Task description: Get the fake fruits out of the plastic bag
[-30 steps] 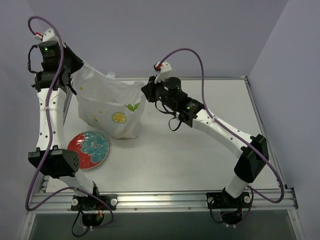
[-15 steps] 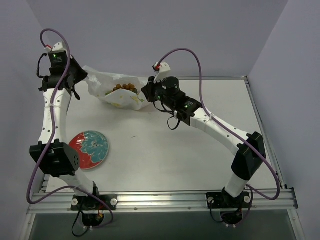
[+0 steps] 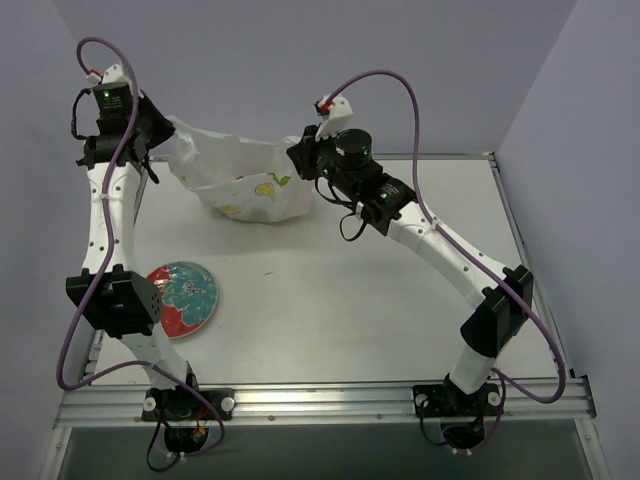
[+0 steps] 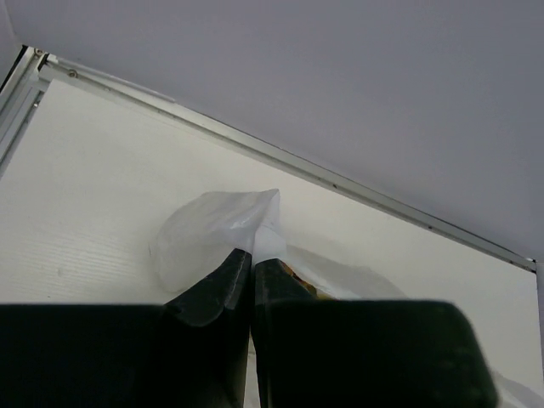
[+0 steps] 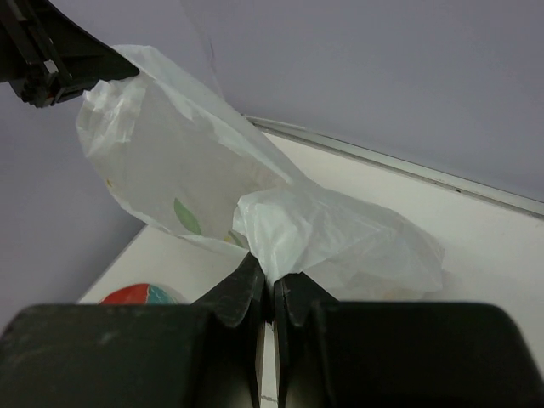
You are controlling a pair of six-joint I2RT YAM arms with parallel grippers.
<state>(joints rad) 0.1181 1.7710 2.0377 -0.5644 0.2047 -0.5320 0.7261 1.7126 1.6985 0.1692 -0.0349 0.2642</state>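
Observation:
The plastic bag (image 3: 245, 180), white and crinkled with yellow and green prints, hangs stretched between my two grippers above the back left of the table, its belly sagging onto the surface. My left gripper (image 3: 163, 137) is shut on the bag's left edge, and its wrist view shows the jaws (image 4: 252, 253) pinching a fold of the plastic bag (image 4: 208, 234). My right gripper (image 3: 297, 160) is shut on the right edge, where my right gripper (image 5: 272, 276) clamps a bunch of the plastic bag (image 5: 331, 234). The fake fruits are hidden inside; only an orange patch (image 4: 297, 274) shows through the film.
A round red-rimmed plate (image 3: 185, 297) with a teal floral centre lies at the front left, and the plate (image 5: 140, 295) peeks past my right fingers. The table's metal rim (image 3: 420, 157) runs along the back, with grey walls close behind and to the left.
The bag stood tall a second ago, then dropped low with its mouth open and fruits showing. Now both grippers hold it higher and tauter, and the fruits are covered.

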